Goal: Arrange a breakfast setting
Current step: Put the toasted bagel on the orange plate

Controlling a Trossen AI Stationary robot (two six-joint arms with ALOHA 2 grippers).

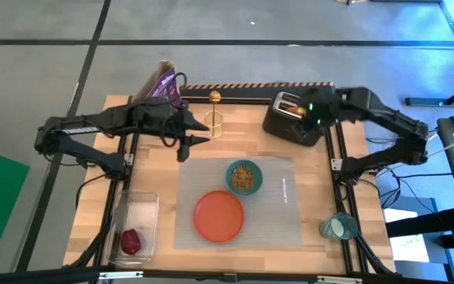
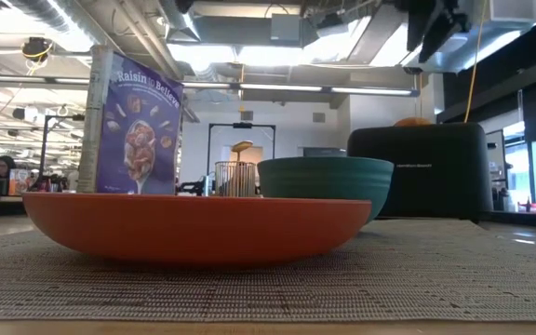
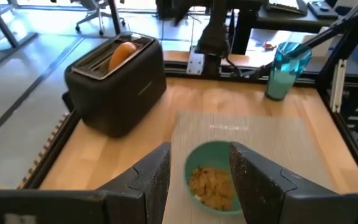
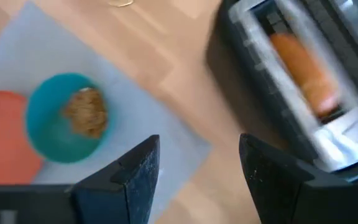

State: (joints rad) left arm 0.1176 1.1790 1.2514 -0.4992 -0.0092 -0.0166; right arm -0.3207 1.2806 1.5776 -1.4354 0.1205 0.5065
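A grey placemat (image 1: 278, 201) lies mid-table. On it rest an orange plate (image 1: 218, 215) and a teal bowl (image 1: 244, 177) holding cereal. A bagel (image 3: 123, 53) stands in the slot of the black toaster (image 1: 294, 126) at the far right. The gold spoon (image 1: 213, 98) stands in a wire holder. A dark red fruit (image 1: 132, 241) lies in a clear tub (image 1: 142, 207) at the near left. The teal cup (image 1: 339, 227) stands at the table's right edge. My left gripper (image 3: 199, 155) hovers open at the placemat's far-left corner, aimed over the bowl. My right gripper (image 4: 199, 146) hangs open above the toaster.
A purple cereal box (image 2: 133, 126) stands at the far left, behind the wire holder (image 1: 213, 124). Black frame rails run along the table's left, right and far edges. Bare wood shows between the tub and the placemat, and between the toaster and the placemat.
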